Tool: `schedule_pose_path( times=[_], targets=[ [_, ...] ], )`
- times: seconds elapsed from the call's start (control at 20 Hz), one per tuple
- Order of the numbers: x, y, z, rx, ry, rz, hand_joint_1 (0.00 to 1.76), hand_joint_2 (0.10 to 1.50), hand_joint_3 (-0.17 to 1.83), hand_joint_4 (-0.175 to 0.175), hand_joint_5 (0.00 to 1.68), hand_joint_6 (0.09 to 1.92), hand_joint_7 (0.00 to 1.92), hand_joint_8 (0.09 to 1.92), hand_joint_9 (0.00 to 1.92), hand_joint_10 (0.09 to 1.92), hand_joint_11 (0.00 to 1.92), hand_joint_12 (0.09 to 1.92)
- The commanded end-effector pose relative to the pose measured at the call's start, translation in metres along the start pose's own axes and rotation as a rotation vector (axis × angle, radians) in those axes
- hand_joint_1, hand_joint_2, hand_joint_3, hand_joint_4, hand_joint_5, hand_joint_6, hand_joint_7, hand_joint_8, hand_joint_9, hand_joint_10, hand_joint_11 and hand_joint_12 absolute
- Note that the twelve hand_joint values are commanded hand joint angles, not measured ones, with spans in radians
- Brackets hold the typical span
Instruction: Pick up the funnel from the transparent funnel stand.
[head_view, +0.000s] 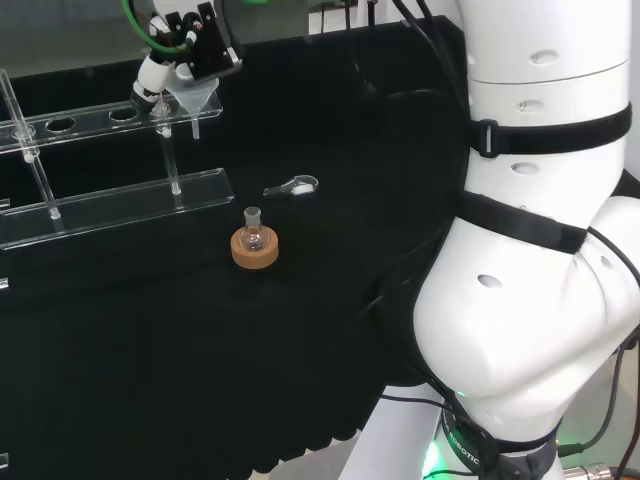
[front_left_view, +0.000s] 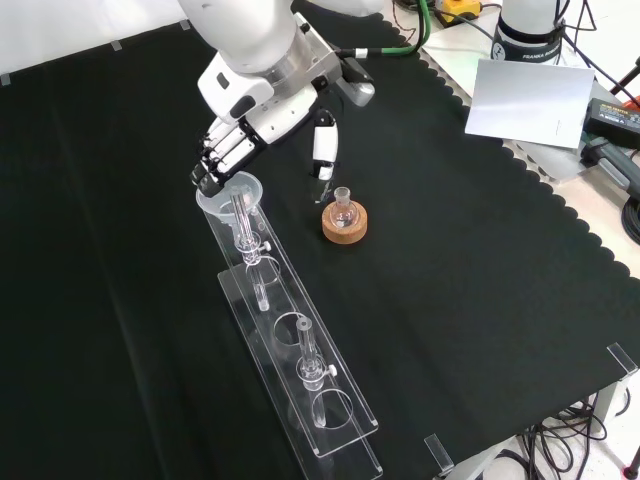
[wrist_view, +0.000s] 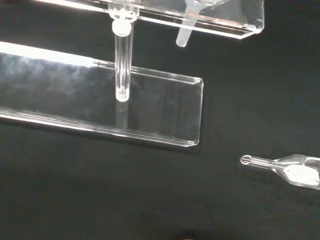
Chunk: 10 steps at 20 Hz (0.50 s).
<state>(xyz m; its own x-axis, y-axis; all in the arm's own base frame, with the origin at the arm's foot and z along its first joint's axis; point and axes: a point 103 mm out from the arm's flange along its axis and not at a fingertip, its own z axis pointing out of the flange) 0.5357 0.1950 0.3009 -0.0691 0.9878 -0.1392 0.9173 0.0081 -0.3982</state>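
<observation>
Funnel first: the small clear plastic funnel (head_view: 196, 100) sits in the end hole of the long see-through funnel stand (head_view: 120, 205), with its wide cup on top of the upper rail and its thin stem (wrist_view: 184, 35) poking straight down through the hole. So its long line runs up and down, and the way out is straight up.

My black and white hand (front_left_view: 232, 140) is right at the funnel. In the front view my fingers (front_left_view: 212, 165) reach down to the far edge of the cup, at the end of the stand nearest the arm. In the head view the hand sits just above and to the left of the cup. My fingers look bent at the rim, but I cannot tell if they are pinching it or just touching it.

I cannot tell if my hand is open or closed now, but the lift has not begun, since the cup rests on the rail. The lift should go straight up so the stem does not catch in the hole.

Close by, a clear glass tube with a stopcock stands in a hole of the top rail. Farther out on the black worktop (head_view: 150, 350) stands a little round glass flask (head_view: 254, 234) on a cork ring (head_view: 255, 252), and a small clear glass scoop (head_view: 292, 186) lies beside it.
</observation>
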Motion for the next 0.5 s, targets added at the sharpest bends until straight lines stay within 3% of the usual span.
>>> schedule_pose_path(
  times=[0.05, 0.3, 0.5],
  targets=[
    [-0.007, 0.008, -0.004, -0.027, 0.017, 0.013, 0.57, 0.75, 0.15, -0.07, 0.0, 0.09, 0.0, 0.09, 0.0, 0.82, 0.31, 1.52],
    [-0.015, 0.007, -0.014, -0.062, 0.047, 0.017, 0.57, 0.76, 0.15, -0.072, 0.0, 0.09, 0.0, 0.09, 0.0, 0.82, 0.31, 1.52],
    [-0.02, 0.012, -0.013, -0.038, 0.033, 0.019, 0.58, 0.76, 0.15, -0.073, 0.0, 0.09, 0.0, 0.09, 0.0, 0.82, 0.31, 1.52]
  ],
)
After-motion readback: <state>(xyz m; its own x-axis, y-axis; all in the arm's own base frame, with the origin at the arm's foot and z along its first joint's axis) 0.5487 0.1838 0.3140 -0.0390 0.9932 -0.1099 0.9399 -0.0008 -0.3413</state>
